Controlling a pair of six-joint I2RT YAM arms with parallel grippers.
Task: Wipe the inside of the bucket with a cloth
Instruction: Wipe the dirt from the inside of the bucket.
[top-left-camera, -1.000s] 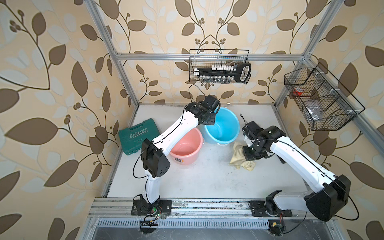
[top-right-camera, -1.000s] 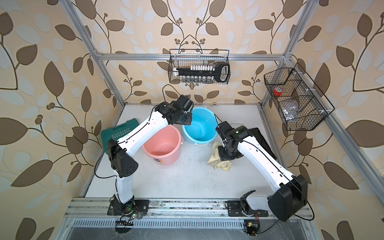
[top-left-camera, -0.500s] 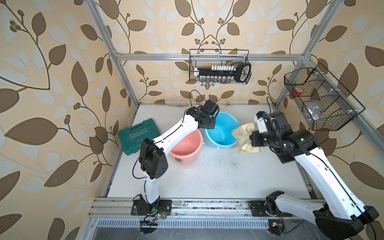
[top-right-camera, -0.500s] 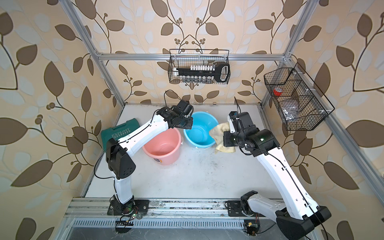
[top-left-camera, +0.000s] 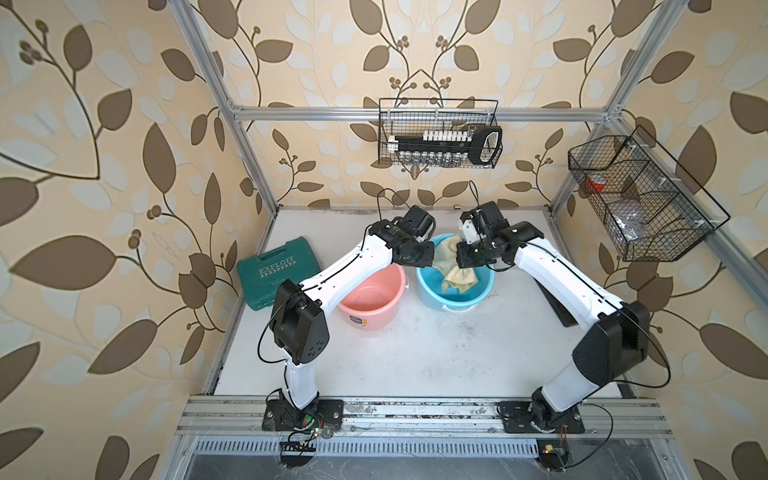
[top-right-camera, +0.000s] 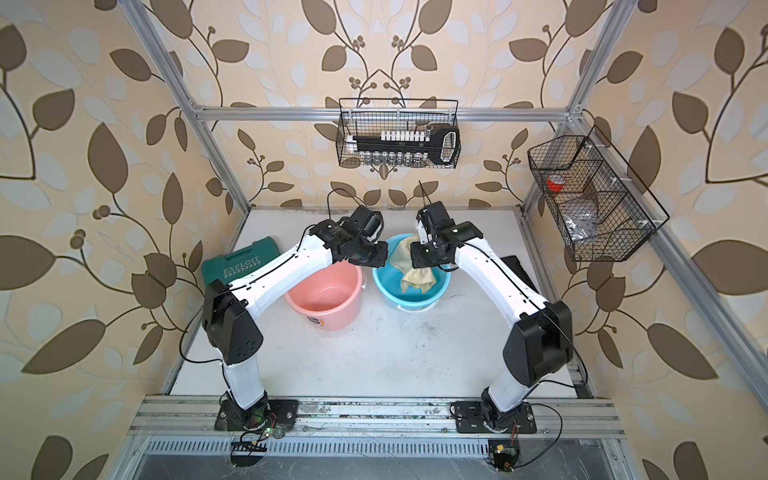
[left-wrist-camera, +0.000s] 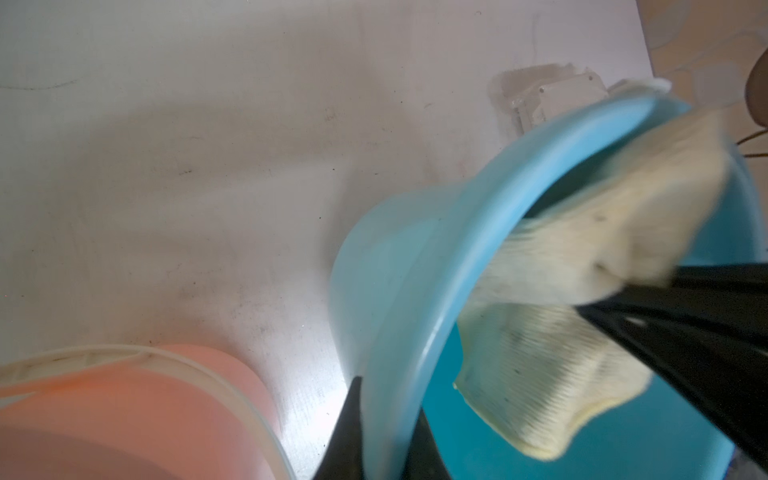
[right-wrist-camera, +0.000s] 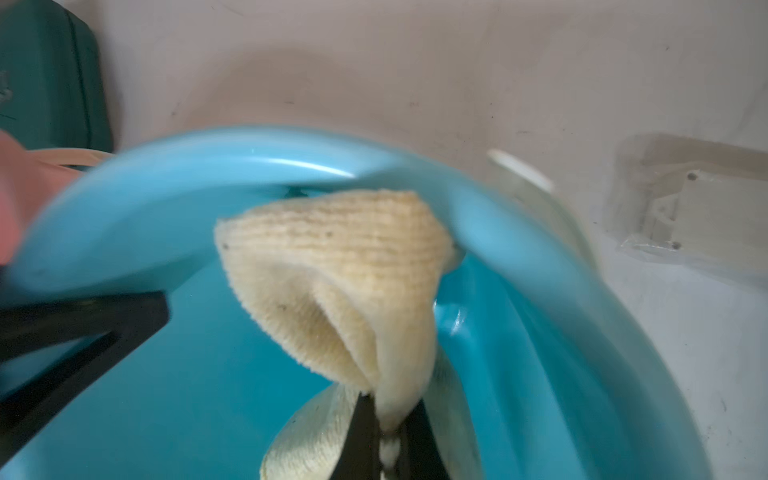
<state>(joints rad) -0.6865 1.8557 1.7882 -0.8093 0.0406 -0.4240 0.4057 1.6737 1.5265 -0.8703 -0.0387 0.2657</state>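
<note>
A light blue bucket (top-left-camera: 453, 297) (top-right-camera: 415, 297) stands at the back middle of the table. My left gripper (left-wrist-camera: 386, 415) is shut on the bucket's rim (left-wrist-camera: 415, 249), one finger outside the wall and one inside. The pale yellow cloth (top-left-camera: 446, 259) (top-right-camera: 417, 277) hangs inside the bucket, bunched, with small grey specks. My right gripper (right-wrist-camera: 390, 409) is shut on a fold of the cloth (right-wrist-camera: 332, 257), above the bucket's floor. Both wrists meet over the bucket in both top views and hide part of its mouth.
A pink bucket (top-left-camera: 370, 297) stands right beside the blue one, under my left arm. A green tool case (top-left-camera: 280, 272) lies by the left wall. Wire baskets hang on the back wall (top-left-camera: 440, 137) and the right wall (top-left-camera: 640, 199). A clear packet (right-wrist-camera: 698, 208) lies behind the bucket.
My right gripper lifted the cloth off the table to the right of the blue bucket and carried it into the bucket. My left gripper stayed on the rim.
</note>
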